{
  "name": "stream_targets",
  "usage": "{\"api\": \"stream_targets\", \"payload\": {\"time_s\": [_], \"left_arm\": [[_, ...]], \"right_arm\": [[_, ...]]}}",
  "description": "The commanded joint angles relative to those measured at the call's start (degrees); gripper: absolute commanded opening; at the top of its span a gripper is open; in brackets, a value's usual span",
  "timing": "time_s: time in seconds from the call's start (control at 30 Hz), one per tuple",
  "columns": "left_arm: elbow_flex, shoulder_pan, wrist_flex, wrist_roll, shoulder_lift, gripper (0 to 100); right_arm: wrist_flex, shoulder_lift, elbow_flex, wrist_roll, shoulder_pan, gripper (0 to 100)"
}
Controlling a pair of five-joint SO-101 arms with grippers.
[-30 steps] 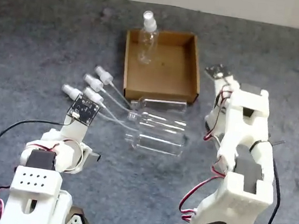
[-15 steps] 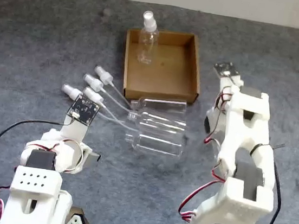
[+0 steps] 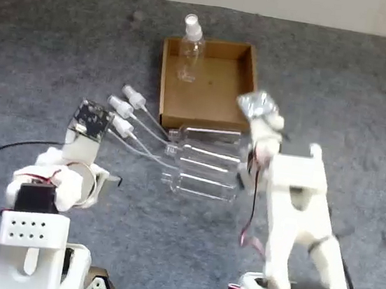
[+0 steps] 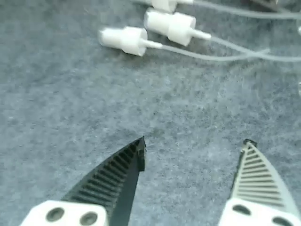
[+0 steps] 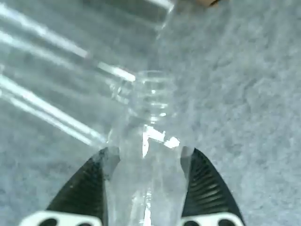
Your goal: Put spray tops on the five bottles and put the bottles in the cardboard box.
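My right gripper (image 5: 148, 153) is shut on a clear bottle (image 5: 148, 141) with no top, its threaded neck pointing away from the fingers. It hangs just right of the clear bottles (image 3: 205, 160) lying side by side in front of the cardboard box (image 3: 249, 88). One bottle with a spray top (image 3: 189, 52) stands in the box's far left corner. My left gripper (image 4: 195, 143) is open above the carpet, just short of the loose white spray tops (image 4: 124, 40) with long tubes, which lie left of the bottles (image 3: 124, 104).
Grey carpet covers the whole table. The left arm (image 3: 70, 172) stands at the near left and the right arm (image 3: 298, 207) at the near right. Most of the box floor is bare. Black cables trail at the near left.
The right arm has swung left from beside the box to just right of the lying bottles. The left arm has shifted a little to the left.
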Motion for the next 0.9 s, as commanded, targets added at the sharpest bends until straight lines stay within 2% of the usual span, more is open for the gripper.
{"api": "stream_targets", "payload": {"time_s": [0.0,0.07,0.3,0.6,0.87], "left_arm": [[-15.4,-0.7,5.7,-0.1,8.5,25],[-21.1,-0.7,6.1,1.0,14.5,25],[-37.0,-0.5,5.5,13.1,35.8,18],[-45.5,-4.2,-6.3,35.6,59.6,17],[-53.5,-6.5,-10.0,46.9,73.7,17]], "right_arm": [[-1.5,-12.9,9.4,1.5,0.1,0.4],[-1.3,-17.4,11.1,1.6,1.5,0.4],[3.4,-23.9,11.0,1.7,3.9,0.4],[3.6,-24.7,15.6,1.2,3.9,0.4],[3.1,-24.7,18.4,-1.3,3.8,0.4]]}}
